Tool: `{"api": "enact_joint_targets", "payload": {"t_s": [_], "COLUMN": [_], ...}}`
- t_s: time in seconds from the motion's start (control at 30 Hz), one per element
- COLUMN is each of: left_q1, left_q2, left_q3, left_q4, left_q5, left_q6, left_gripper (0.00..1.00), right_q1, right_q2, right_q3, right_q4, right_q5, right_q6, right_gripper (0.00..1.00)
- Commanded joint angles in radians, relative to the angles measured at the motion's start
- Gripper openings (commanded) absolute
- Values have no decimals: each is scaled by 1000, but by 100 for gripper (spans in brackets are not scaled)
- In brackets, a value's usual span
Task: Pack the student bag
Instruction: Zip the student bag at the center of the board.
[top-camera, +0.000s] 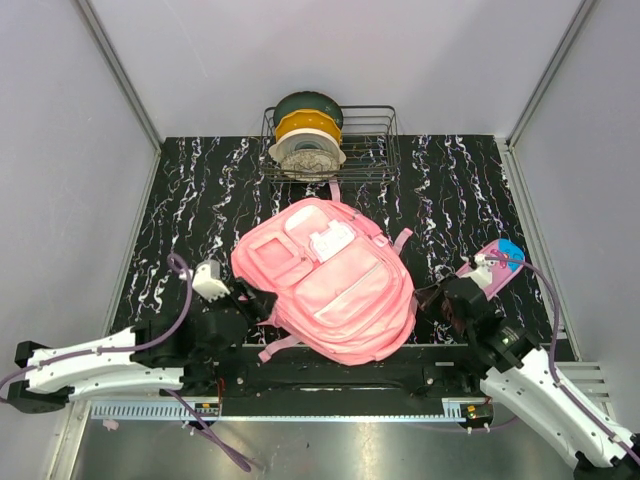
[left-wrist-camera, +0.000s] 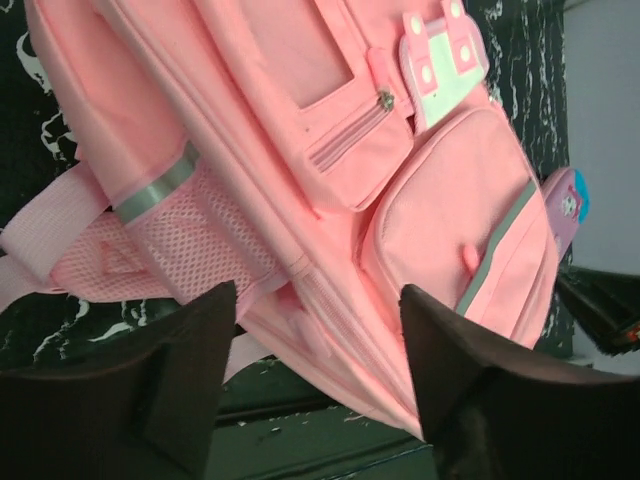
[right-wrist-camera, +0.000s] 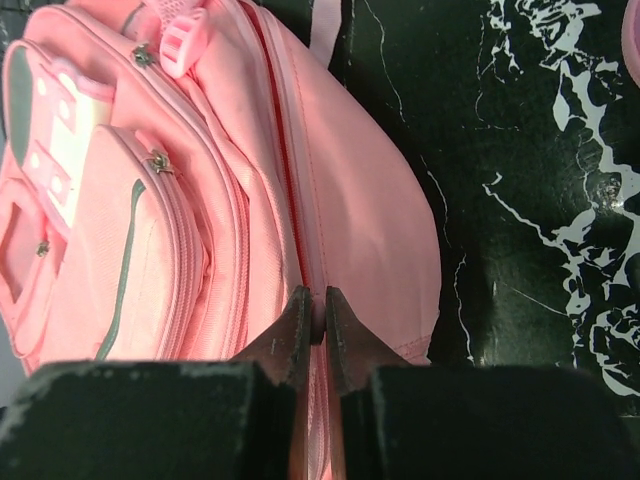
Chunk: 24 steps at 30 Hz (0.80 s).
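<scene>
The student bag (top-camera: 330, 280), a large pink backpack, lies flat in the middle of the black marbled table, front pockets up. My left gripper (top-camera: 255, 300) is open at the bag's near left side. In the left wrist view its jaws (left-wrist-camera: 317, 295) stand wide on either side of the bag's (left-wrist-camera: 330, 150) lower edge, touching nothing. My right gripper (top-camera: 428, 300) is at the bag's right edge. In the right wrist view it (right-wrist-camera: 315, 300) is shut on a small pink zip pull on the bag's (right-wrist-camera: 200, 200) main zip line.
A small pink pencil case with a blue end (top-camera: 497, 265) lies to the right of the bag, by my right arm; it also shows in the left wrist view (left-wrist-camera: 565, 205). A wire rack (top-camera: 375, 150) holding plates and bowls stands at the back.
</scene>
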Motion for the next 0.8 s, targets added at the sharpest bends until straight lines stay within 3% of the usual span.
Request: {"api": "enact_joint_targets", "payload": {"t_s": [0.0, 0.03, 0.13, 0.27, 0.5, 0.77], "left_q1": [87, 100, 104, 103, 147, 169], "left_q2": [72, 110, 170, 224, 232, 253], "left_q3": [83, 105, 93, -30, -107, -101], "left_q4": [161, 165, 189, 414, 487, 412], "left_q5": [79, 105, 199, 345, 329, 362], "left_q6": [163, 168, 78, -19, -33, -48], "left_gripper": [89, 99, 99, 99, 99, 98], "right_q1": [-2, -2, -1, -2, -2, -2], "right_q2": [73, 87, 116, 131, 144, 180], "right_q3": [-11, -12, -9, 3, 8, 6], "right_q4": [83, 97, 135, 164, 193, 229], "right_q5": [-31, -32, -32, -23, -45, -69], "right_q6": [-4, -7, -18, -24, -27, -41], "right_gripper": [0, 0, 0, 0, 0, 0]}}
